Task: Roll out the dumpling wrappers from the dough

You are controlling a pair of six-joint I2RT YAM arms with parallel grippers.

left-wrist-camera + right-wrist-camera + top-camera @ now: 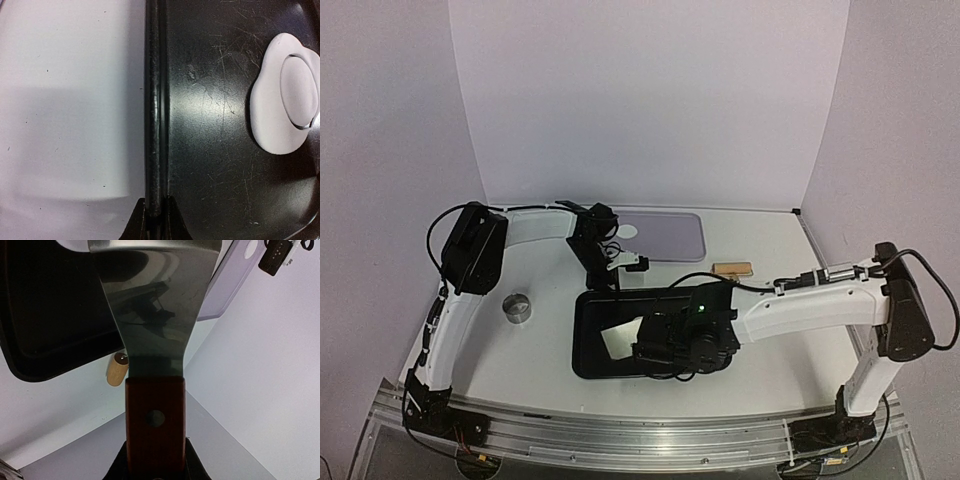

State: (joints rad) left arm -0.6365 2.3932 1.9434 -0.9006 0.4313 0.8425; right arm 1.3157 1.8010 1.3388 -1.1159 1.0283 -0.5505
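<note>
On a white table [520, 370] walled in lilac, the left gripper [156, 212] reached forward and clamped the rim of the black tray [210, 165]; the right gripper [156, 460] clasped a wooden-handled spatula [155, 315] over it. The dough [270, 115], a flattened sheet, lay in that tray; one dumpling wrapper [628, 230] sat on the lilac tray [680, 240]

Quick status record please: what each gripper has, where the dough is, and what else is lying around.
left gripper: shut on the rim of the black tray
right gripper: shut on the scraper, held by its wooden handle
dough: flat sheet in the black tray, one round wrapper outlined in it, not lifted out
purple tray: far side, holding a second wrapper
loose items: metal cutter, rolling pin
</note>
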